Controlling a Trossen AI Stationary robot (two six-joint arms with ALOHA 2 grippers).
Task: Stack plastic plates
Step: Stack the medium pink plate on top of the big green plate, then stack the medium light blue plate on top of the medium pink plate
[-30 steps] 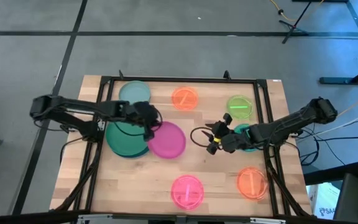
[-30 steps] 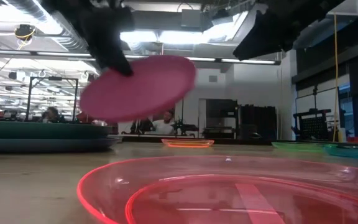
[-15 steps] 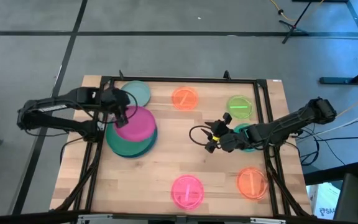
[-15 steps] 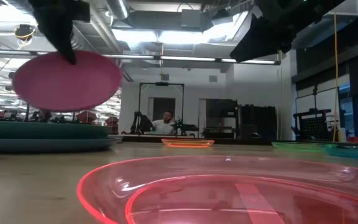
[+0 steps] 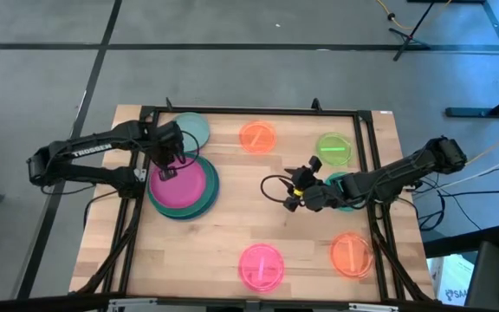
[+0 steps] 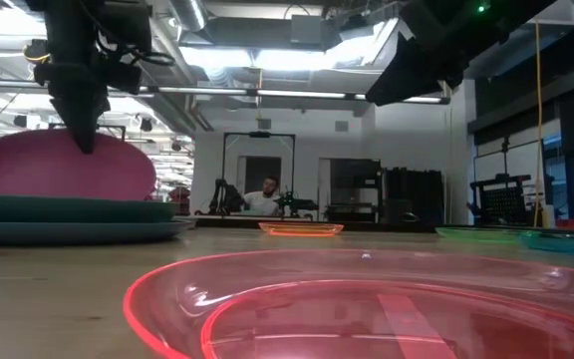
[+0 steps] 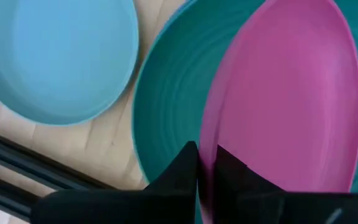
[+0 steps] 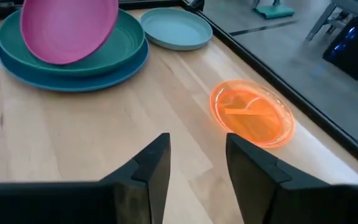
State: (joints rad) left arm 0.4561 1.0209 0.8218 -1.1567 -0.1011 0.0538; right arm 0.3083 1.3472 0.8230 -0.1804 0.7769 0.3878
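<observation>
A magenta plate (image 5: pixel 186 184) sits tilted on a large green plate (image 5: pixel 158 201), which lies on a blue plate (image 8: pixel 73 81) at the table's left. My left gripper (image 5: pixel 168 166) is shut on the magenta plate's far-left rim. My right gripper (image 5: pixel 291 195) hovers open over bare wood near the table's middle, holding nothing; in the right wrist view its fingers (image 8: pixel 148 171) stand apart. A teal plate (image 5: pixel 346 192) lies partly hidden under the right arm. My left gripper pinches the magenta plate's rim (image 7: pixel 211 180) between its two fingers, coming from above and pointing down. That held edge is raised; the opposite edge (image 8: pixel 61 60) rests on the green plate, so the plate sits tilted (image 6: pixel 58 168).
A pale blue plate (image 5: pixel 191 127) lies just beyond the stack. Small orange (image 5: pixel 257 137) and lime (image 5: pixel 334 148) plates lie at the far side, pink (image 5: pixel 260 265) and orange (image 5: pixel 351 253) ones at the near side. A black frame (image 5: pixel 249 112) borders the table. People sit in the room beyond.
My left gripper carried the magenta plate, lifted clear, from right of the stack toward the table's left and lowered it; its near edge now rests on the green plate. The gripper stayed shut on the rim. My right arm hardly moved.
</observation>
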